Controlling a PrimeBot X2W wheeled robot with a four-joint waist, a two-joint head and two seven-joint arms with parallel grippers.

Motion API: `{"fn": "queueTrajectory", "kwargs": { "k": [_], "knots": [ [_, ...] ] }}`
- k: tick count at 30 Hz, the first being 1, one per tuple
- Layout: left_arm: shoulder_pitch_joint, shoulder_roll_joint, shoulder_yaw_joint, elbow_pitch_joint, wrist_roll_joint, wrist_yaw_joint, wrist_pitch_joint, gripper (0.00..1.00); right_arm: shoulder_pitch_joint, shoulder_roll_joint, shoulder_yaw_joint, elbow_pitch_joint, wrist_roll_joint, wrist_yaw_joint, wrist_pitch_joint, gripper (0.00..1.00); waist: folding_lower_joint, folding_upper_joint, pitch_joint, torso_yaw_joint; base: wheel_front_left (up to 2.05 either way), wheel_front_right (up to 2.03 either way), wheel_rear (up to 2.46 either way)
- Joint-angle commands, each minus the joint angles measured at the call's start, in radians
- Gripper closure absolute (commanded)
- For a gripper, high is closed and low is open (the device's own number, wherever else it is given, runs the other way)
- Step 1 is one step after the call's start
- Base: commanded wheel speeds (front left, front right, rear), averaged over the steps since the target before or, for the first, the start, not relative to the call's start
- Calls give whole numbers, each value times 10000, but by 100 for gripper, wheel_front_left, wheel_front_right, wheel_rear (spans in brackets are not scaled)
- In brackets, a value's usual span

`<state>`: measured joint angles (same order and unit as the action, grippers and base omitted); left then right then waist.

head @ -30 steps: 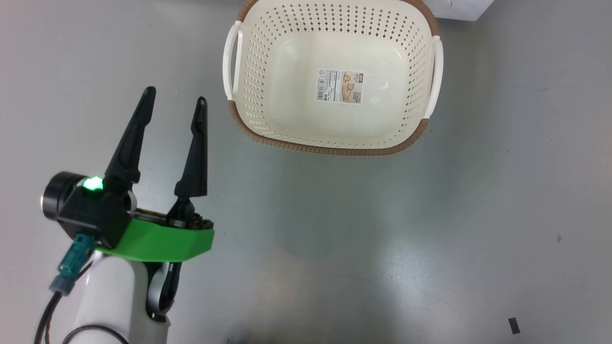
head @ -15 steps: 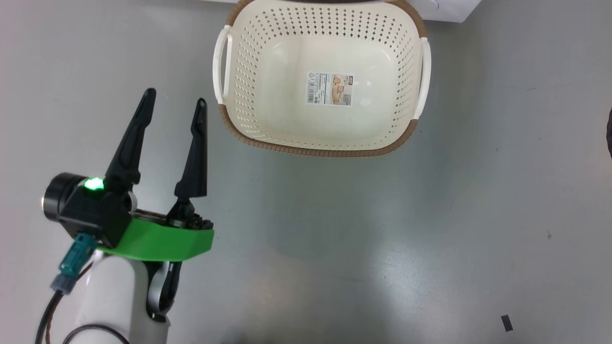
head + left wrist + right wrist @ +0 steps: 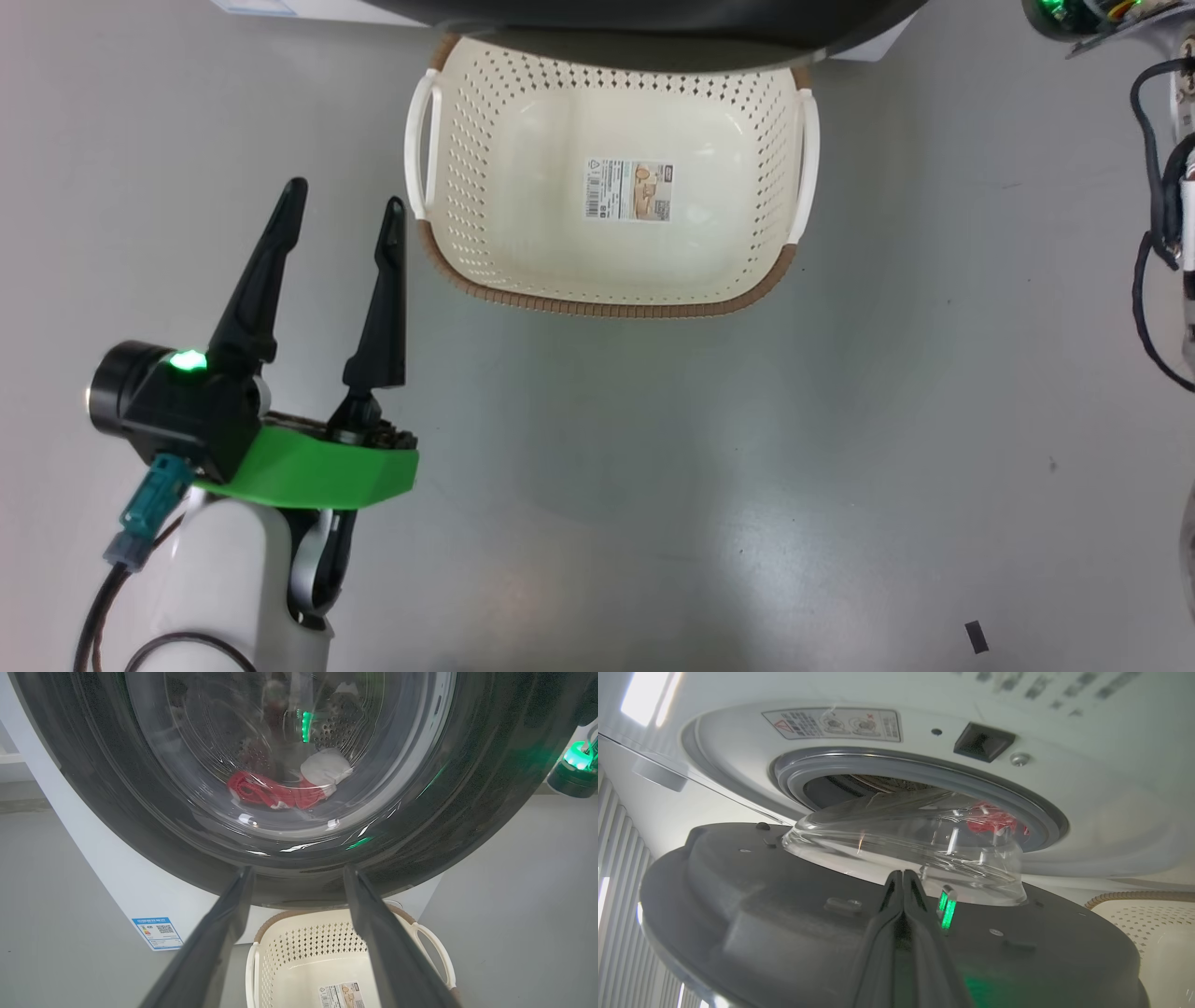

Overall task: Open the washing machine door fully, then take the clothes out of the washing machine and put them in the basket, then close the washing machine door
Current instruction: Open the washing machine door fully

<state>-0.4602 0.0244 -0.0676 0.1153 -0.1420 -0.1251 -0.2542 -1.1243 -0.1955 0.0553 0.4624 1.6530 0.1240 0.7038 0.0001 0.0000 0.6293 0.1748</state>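
Note:
The washing machine door hangs partly open, its black rim above the basket's far end. My right gripper is shut, its tips against the door's grey inner face beside the glass bowl. Red and white clothes lie in the drum, seen through the glass, and a red patch of clothes shows past the grey ring. The cream basket stands on the floor, nothing in it but its paper label. My left gripper is open, left of the basket, holding nothing.
The white washing machine carries a blue sticker low on its front. My right arm's wrist and dark cables hang at the right edge of the head view. A small black mark lies on the grey floor.
The head view has shifted, so the camera moved. The door's black rim has come in over the basket's far end, and my right arm now shows at the right edge. My left gripper stays open.

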Motion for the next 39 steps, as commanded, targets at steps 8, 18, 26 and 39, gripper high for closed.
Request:
{"fn": "queueTrajectory", "kwargs": {
  "k": [8,18,26,39],
  "knots": [
    [72,286,389,-128,-21,-55,-76,0,575,546,371,-556,-297,67,306,100,0,0,-312,-223,0,0,0],
    [39,279,427,-80,-37,-56,-76,0,787,794,232,-732,-784,67,-473,100,0,0,-371,-394,0,0,0],
    [-30,276,395,-46,-69,-56,-76,0,1102,874,-27,-1162,-1436,67,-2028,0,0,0,-369,-556,0,0,0],
    [-43,462,511,79,-113,-56,-76,0,2717,-314,1679,-2259,-4586,67,-7169,0,0,0,-746,-1067,0,0,0]
  ]
}}
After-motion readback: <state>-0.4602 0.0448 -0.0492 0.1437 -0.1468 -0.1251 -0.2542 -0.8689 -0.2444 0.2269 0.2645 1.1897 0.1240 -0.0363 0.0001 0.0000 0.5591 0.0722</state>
